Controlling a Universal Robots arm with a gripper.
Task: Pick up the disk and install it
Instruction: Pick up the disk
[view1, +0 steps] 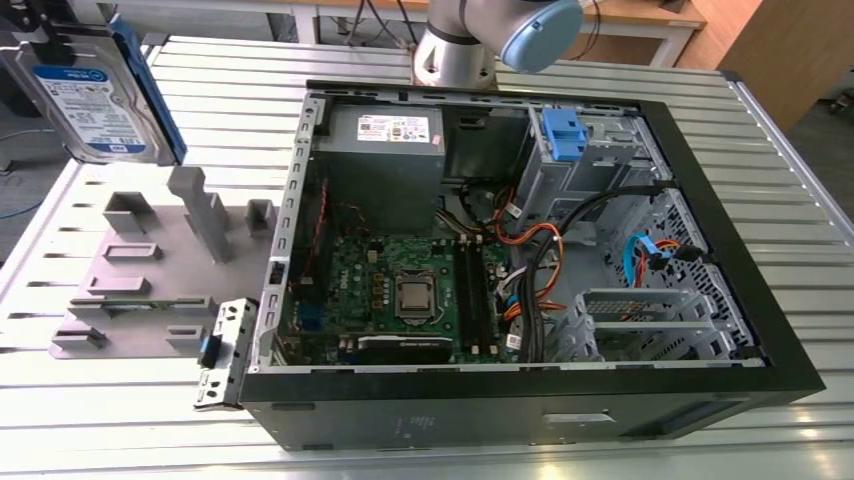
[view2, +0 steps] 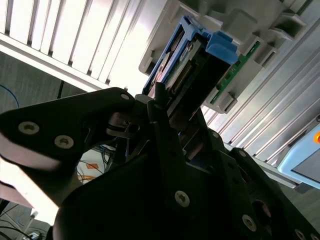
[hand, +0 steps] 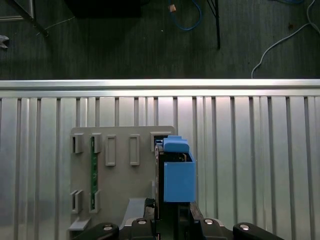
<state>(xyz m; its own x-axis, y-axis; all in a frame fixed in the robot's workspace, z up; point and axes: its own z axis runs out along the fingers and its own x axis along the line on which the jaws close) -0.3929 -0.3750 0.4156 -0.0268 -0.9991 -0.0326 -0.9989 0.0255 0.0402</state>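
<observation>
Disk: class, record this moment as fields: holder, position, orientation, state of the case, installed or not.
holder: end effector, shut on the disk
position: raised over the grey fixture, outside the computer case
orientation: on edge, label facing the exterior view
case: open, drive cage with blue clip inside
installed: not yet

Inside the computer case (view1: 534, 420), we see open room above the motherboard (view1: 360, 270). Cables (view1: 527, 255) cross in front of the drive cage (view1: 587, 165), and the power supply (view1: 380, 145) fills the far corner. Beside the case, toward the exterior view's left, the fixture's posts (view1: 200, 210) stand up below the disk (view1: 94, 100). Behind the case rises the arm (view1: 461, 50), and in front of it we find open worktop (view1: 134, 430).
</observation>
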